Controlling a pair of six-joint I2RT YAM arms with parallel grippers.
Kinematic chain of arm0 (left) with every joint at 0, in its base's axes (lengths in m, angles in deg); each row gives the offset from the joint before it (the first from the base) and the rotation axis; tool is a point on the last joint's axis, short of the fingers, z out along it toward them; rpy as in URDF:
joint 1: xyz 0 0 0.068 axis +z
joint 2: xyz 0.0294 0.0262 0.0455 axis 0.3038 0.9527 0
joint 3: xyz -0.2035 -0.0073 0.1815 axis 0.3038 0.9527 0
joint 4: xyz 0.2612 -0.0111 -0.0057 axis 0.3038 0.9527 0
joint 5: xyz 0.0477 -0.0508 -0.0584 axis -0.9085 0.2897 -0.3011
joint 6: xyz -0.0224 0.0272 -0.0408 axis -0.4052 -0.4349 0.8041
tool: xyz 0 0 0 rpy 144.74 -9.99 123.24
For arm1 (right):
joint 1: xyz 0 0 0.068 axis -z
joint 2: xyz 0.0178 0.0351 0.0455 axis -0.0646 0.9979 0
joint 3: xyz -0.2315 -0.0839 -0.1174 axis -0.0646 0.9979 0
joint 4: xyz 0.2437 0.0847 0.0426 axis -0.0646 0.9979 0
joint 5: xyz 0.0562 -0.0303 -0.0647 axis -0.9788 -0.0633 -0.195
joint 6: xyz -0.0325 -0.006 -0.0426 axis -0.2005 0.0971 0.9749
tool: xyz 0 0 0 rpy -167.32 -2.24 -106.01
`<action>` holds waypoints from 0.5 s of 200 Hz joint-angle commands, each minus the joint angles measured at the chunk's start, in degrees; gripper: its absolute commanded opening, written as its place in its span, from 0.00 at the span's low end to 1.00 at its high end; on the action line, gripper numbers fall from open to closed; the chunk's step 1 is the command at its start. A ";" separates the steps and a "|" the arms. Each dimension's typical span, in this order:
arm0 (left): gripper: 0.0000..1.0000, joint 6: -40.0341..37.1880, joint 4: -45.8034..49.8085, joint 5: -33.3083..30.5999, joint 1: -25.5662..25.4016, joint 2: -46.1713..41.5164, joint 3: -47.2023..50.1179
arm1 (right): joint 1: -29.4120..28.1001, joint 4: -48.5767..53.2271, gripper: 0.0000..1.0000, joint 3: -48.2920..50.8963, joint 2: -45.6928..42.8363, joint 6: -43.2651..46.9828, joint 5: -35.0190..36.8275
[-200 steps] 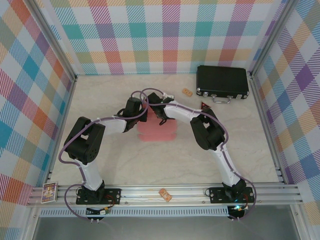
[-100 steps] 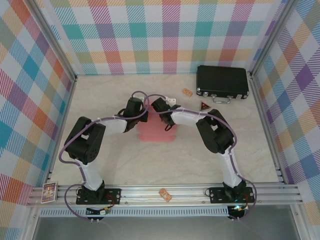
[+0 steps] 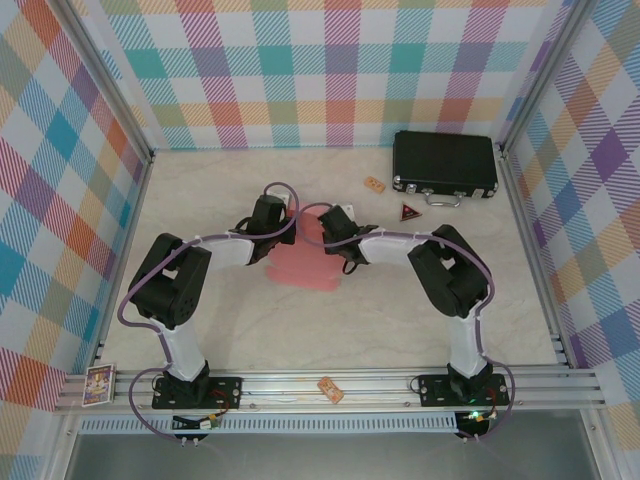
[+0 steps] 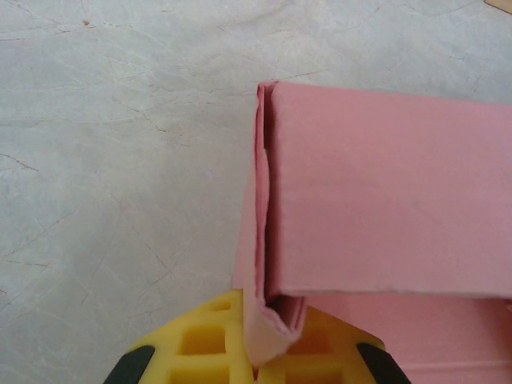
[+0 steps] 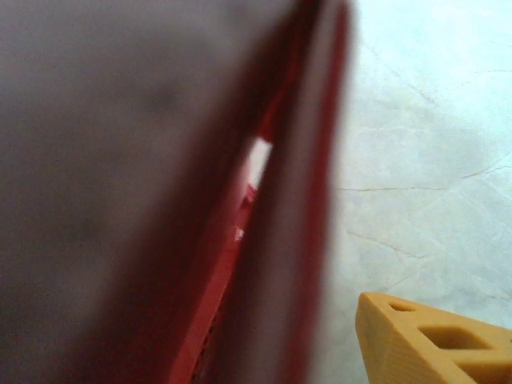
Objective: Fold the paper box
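Note:
The paper box is a salmon-pink, partly folded piece lying mid-table between the two arms, with one flap raised at its far edge. My left gripper is at the box's left far corner. In the left wrist view its yellow fingers are shut on a doubled-over edge of the paper box. My right gripper is at the box's far right side. In the right wrist view the paper box looms blurred and very close on the left. One orange fingertip stands clear of it; the other is hidden.
A black hard case with a handle lies at the back right. A small tan tag and a red triangle lie near it. Plaid walls close in three sides. Two small cards rest on the front rail.
My right gripper has opened and let go of the box, and its arm has swung out to the right. The box has turned and slid slightly nearer. The left gripper has kept its hold.

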 commanded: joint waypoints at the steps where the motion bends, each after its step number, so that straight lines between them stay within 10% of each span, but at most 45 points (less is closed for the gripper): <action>1: 0.00 0.32 7.39 0.96 -0.80 1.17 -0.22 | -0.10 -2.70 0.66 2.96 -2.92 3.73 -4.00; 100: 0.00 1.90 9.69 0.07 -0.80 -0.23 0.18 | 0.51 -4.33 0.61 5.41 -5.41 3.01 -1.82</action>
